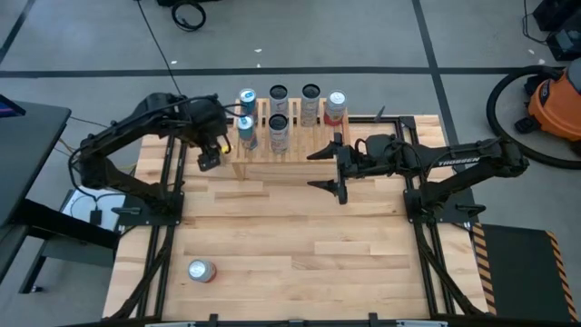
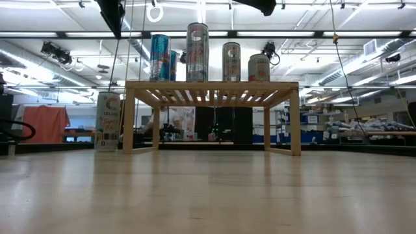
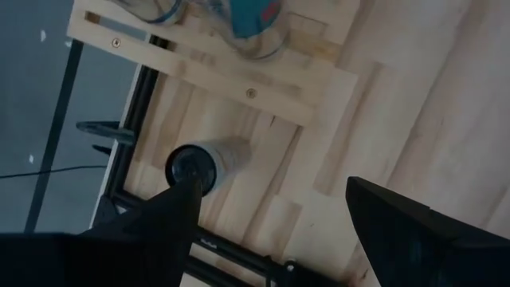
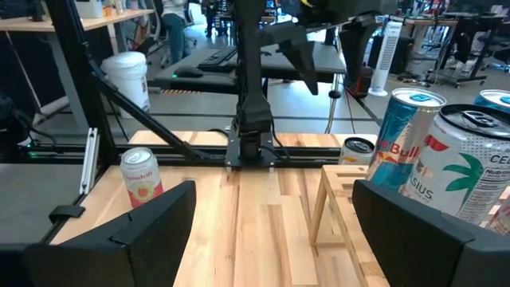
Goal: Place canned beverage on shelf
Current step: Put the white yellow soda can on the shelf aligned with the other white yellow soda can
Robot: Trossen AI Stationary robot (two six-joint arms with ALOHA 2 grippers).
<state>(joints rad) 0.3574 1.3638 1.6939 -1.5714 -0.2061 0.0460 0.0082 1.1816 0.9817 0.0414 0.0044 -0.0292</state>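
Both my grippers are spread and empty. Left gripper [image 1: 211, 156] hangs just beside the shelf's [image 1: 263, 162] left end, above the table; right gripper [image 1: 338, 173] is just off its right side, fingers [image 4: 127, 231] wide with nothing between them.

Shelf sits at the far edge of the table [image 1: 300, 245], already carrying several upright cans. Loose stock: a can near the front-left corner [image 1: 201, 271], well apart from both arms, and a tall can standing on the table by the shelf's left leg [image 2: 107, 121]. In my left wrist view that second can [image 3: 209, 161] is probably the one below me, though the angle is poor.

Handling guess: rigid thin aluminium, smooth and slippery, heavy-ish if full, dents if squeezed hard. Take it across the mid-body, fingers square to the wall, not by the rim.

Surface is flat wood plank, level, low grip. The shelf top is slatted, so set it down flat. Room behind is an open lab with desks, an orange vacuum [image 1: 554, 100] on the floor to the right.
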